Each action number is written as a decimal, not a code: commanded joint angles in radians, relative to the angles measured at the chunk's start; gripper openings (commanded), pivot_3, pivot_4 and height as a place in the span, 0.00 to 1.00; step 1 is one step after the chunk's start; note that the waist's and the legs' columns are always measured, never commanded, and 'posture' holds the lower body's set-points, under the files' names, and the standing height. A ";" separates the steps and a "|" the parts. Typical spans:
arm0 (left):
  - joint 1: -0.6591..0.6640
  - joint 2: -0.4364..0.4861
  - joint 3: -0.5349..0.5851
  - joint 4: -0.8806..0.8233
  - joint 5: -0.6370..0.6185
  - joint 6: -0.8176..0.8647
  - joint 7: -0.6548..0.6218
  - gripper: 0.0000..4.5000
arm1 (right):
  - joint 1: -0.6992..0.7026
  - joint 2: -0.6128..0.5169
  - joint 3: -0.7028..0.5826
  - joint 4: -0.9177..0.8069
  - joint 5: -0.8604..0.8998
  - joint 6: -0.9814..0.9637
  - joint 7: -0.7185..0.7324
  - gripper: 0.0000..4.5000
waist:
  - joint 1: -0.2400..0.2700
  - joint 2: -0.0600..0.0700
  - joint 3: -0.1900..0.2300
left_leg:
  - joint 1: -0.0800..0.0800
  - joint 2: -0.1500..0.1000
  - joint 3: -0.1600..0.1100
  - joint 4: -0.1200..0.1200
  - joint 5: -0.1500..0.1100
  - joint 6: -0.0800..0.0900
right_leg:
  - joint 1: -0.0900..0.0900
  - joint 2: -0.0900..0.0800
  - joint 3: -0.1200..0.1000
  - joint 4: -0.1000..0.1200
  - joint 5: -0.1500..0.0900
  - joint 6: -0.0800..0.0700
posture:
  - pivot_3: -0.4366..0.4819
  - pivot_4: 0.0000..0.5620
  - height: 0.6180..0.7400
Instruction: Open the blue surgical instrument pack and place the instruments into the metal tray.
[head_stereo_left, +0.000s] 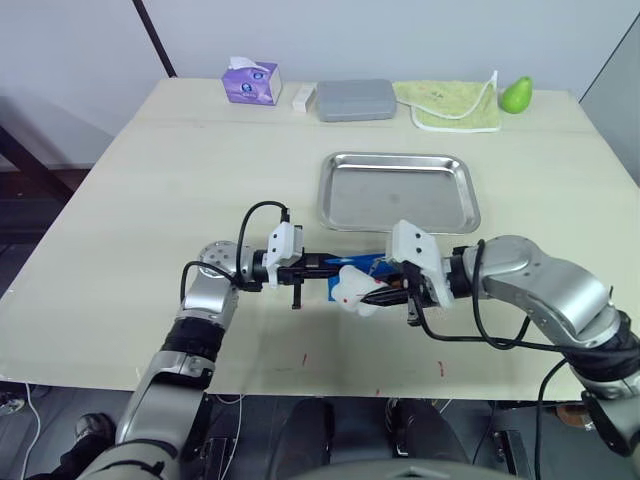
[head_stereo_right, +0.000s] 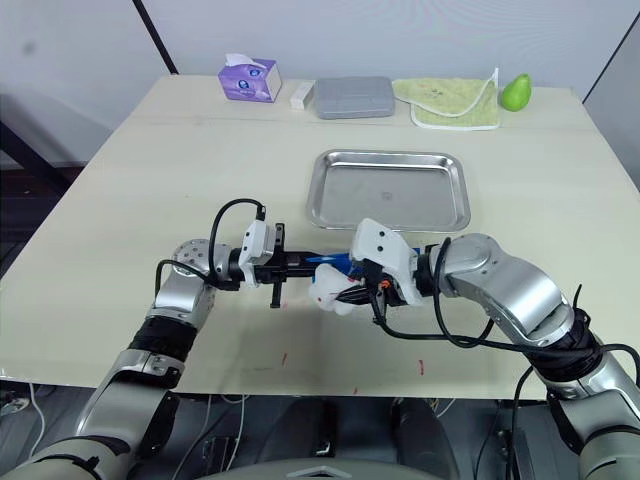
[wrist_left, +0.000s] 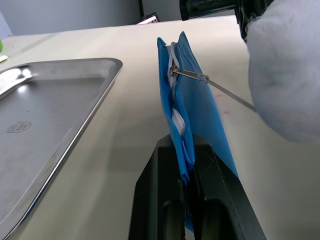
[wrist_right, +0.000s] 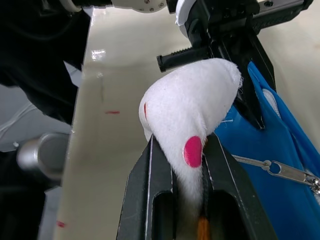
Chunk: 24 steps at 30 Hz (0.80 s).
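Note:
The blue surgical instrument pack stands on edge just in front of the metal tray, which holds nothing. My left gripper is shut on one end of the pack. My right gripper is shut on a white fluffy tab with a pink dot, tied by a thin line to the silver zipper pull. The zipper is partly parted, and pale lining shows in the gap. The instruments are hidden inside the pack.
Along the table's far edge sit a purple tissue box, a small white item, a matte grey case, a green cloth and a green pear. The table's front edge lies nearer to me than both grippers.

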 joint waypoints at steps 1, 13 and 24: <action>0.003 0.002 -0.028 0.029 0.048 -0.005 0.000 0.00 | 0.001 -0.003 0.037 0.012 -0.015 -0.044 0.058 0.28 | -0.001 0.000 0.000 | 0.000 0.000 0.000 0.000 0.000 0.000 | 0.000 0.000 0.000 0.000 0.000 0.000 | 0.48 0.27 0.97; 0.022 0.004 -0.033 0.009 0.043 -0.023 -0.017 0.00 | 0.024 0.042 -0.098 -0.027 0.130 -0.036 0.100 1.00 | -0.003 0.000 0.000 | 0.000 0.000 0.000 0.000 0.000 0.000 | 0.000 0.000 0.000 0.000 0.000 0.000 | 0.48 0.27 0.97; 0.048 0.013 -0.026 -0.060 0.024 -0.025 -0.025 0.00 | 0.325 -0.066 -0.580 -0.107 0.289 -0.160 0.121 1.00 | 0.008 0.000 0.000 | 0.000 0.000 -0.001 0.000 0.000 0.000 | 0.002 0.000 -0.001 -0.001 0.000 0.000 | 0.48 0.27 0.97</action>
